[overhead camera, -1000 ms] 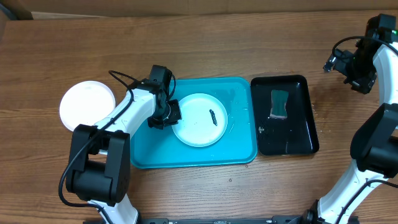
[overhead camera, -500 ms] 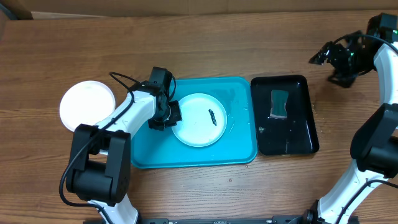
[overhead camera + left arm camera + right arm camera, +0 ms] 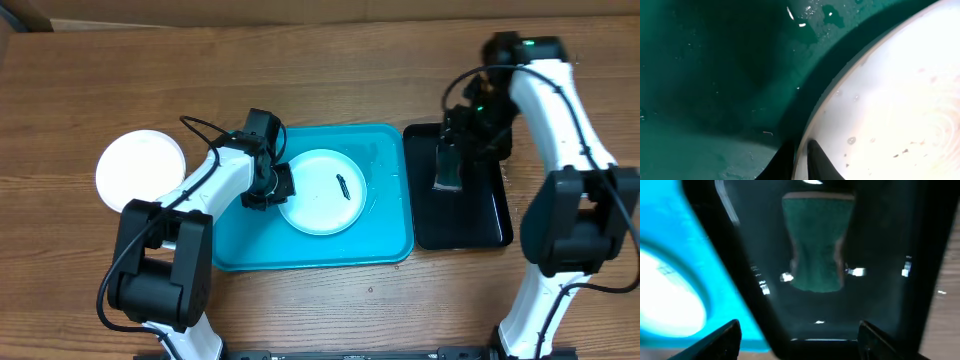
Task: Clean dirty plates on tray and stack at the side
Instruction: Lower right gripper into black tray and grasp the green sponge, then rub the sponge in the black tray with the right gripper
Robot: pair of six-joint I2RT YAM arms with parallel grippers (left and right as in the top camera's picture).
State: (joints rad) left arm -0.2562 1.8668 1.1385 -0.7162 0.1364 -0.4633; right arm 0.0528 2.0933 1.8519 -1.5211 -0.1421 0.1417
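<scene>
Overhead, wiping is being set up: the left hand (image 3: 268, 187) pinches the rim of the smeared plate (image 3: 320, 192) on the turquoise tray (image 3: 390, 245), the right hand (image 3: 800, 335) hangs wide above the sponge (image 3: 817, 245) and must next lower and close on it.

The bench (image 3: 330, 60) is brown wood with the grain running left to right. A glossy black tray (image 3: 478, 222) lies on it right of the middle, its long sides pointing from the far edge to the near edge. A dark green sponge (image 3: 447, 176) rests flat inside the tray, in the far half and nearer the tray's left wall; in the right wrist view the sponge (image 3: 817, 245) looks narrowed at the waist. Bright glints dot the black floor (image 3: 880, 255) around it, perhaps water drops, though the blur leaves that unsure. Along the bench's far edge, by the far left corner, shows a strip of pale brown cardboard (image 3: 25, 14).
</scene>
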